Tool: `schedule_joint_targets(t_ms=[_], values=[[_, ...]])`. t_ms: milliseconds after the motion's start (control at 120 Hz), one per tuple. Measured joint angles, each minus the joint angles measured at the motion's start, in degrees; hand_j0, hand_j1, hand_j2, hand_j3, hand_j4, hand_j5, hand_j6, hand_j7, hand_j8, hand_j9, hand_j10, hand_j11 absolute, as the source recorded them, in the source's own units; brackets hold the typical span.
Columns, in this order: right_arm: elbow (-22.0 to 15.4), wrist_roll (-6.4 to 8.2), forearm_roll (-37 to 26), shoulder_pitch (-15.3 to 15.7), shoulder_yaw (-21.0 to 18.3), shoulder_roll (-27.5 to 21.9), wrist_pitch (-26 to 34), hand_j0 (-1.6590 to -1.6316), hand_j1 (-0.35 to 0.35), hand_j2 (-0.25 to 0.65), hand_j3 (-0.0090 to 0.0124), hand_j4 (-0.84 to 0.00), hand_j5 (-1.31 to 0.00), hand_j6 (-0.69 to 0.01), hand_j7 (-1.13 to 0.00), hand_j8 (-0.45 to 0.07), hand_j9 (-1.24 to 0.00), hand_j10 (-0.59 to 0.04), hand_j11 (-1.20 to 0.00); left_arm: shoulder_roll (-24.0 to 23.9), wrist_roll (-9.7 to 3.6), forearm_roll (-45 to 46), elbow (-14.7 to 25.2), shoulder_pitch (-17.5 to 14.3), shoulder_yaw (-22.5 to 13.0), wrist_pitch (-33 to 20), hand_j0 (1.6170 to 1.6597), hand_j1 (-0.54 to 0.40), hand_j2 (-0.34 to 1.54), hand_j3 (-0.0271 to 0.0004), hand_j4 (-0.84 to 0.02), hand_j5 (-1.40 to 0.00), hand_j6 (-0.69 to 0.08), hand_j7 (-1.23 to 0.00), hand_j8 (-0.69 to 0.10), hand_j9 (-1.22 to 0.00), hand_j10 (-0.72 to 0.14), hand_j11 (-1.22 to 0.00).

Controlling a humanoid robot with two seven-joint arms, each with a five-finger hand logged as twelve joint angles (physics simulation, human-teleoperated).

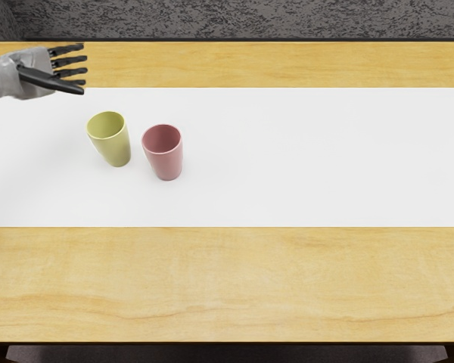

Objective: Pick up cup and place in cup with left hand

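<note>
Yellow-green cup (115,147), upright, tapered | pink cup (166,160), upright, tapered | left hand (40,72): fingers spread, holding nothing

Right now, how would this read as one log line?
left hand: open, empty | green cup: upright on white strip | pink cup: upright beside it, apart | right hand: unseen

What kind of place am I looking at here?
Probably a simulated test setup, not a real kitchen: a wooden table with a white strip, two cups, yellow and pink, and a robot hand.
</note>
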State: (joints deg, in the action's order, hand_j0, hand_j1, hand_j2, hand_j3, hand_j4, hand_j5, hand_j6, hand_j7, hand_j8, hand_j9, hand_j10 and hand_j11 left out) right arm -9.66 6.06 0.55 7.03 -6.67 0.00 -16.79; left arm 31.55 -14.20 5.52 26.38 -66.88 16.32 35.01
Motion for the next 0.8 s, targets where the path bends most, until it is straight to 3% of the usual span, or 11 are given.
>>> schedule_joint_targets(t_ms=[167,267,350,450,550,692,800], values=[[0.2,0.00,0.0,0.0,0.2,0.0,0.0,-1.6577,-0.335,-0.002,0.0000,-0.011,-0.01,-0.011,-0.01,-0.011,-0.01,-0.011,-0.01,0.2,-1.14,-0.3,-0.1,-1.3,-0.5,0.0,1.6577,0.349,0.00,0.0000,0.000,0.00,0.001,0.00,0.001,0.00,0.001,0.00],[0.3,0.00,0.0,-0.1,0.2,0.0,0.0,-1.6578,-0.335,-0.002,0.0000,-0.011,-0.01,-0.011,-0.01,-0.011,-0.01,-0.011,-0.01,-0.5,-4.51,-3.8,-0.2,-5.0,-0.6,0.0,1.6578,0.348,0.00,0.0000,0.000,0.00,0.001,0.00,0.001,0.00,0.001,0.00],[0.3,0.00,0.0,-0.1,0.3,0.0,0.0,-1.6579,-0.335,-0.002,0.0000,-0.011,-0.01,-0.011,-0.01,-0.011,-0.01,-0.011,-0.01,-4.3,-5.92,-10.4,-0.2,-8.9,-1.4,0.0,1.6579,0.347,0.00,-0.0001,0.001,0.00,0.002,0.00,0.002,0.00,0.001,0.00],[0.3,0.00,0.0,-0.1,0.3,0.0,0.0,-1.6580,-0.335,-0.002,0.0000,-0.011,-0.01,-0.011,-0.01,-0.011,-0.01,-0.011,-0.01,-10.8,-6.63,-15.5,0.1,-15.1,-8.9,0.0,1.6580,0.345,0.00,0.0000,-0.004,0.00,-0.003,0.00,-0.003,0.00,-0.003,0.00],[0.3,0.00,0.0,-0.1,0.3,0.0,0.0,-1.6580,-0.335,-0.002,0.0000,-0.011,-0.01,-0.011,-0.01,-0.011,-0.01,-0.011,-0.01,-11.6,-6.85,-20.2,3.7,-19.8,-17.0,-0.6,1.6580,0.341,0.00,0.0000,-0.008,-0.01,-0.007,-0.01,-0.007,-0.01,-0.007,-0.01],[0.3,0.00,0.0,-0.1,0.3,0.0,0.0,-1.6580,-0.335,-0.002,0.0000,-0.011,-0.01,-0.011,-0.01,-0.011,-0.01,-0.011,-0.01,-11.8,-6.95,-27.5,11.8,-20.8,-23.1,-5.5,1.6580,0.335,0.00,0.0000,-0.014,-0.02,-0.014,-0.02,-0.014,-0.02,-0.013,-0.02],[0.3,0.00,0.0,-0.1,0.3,0.0,0.0,-1.6580,-0.335,-0.002,0.0000,-0.011,-0.01,-0.011,-0.01,-0.011,-0.01,-0.011,-0.01,-10.7,-6.99,-33.9,19.4,-22.1,-26.5,-13.9,1.6580,0.331,0.00,0.0000,-0.017,-0.02,-0.018,-0.02,-0.018,-0.02,-0.017,-0.02]])
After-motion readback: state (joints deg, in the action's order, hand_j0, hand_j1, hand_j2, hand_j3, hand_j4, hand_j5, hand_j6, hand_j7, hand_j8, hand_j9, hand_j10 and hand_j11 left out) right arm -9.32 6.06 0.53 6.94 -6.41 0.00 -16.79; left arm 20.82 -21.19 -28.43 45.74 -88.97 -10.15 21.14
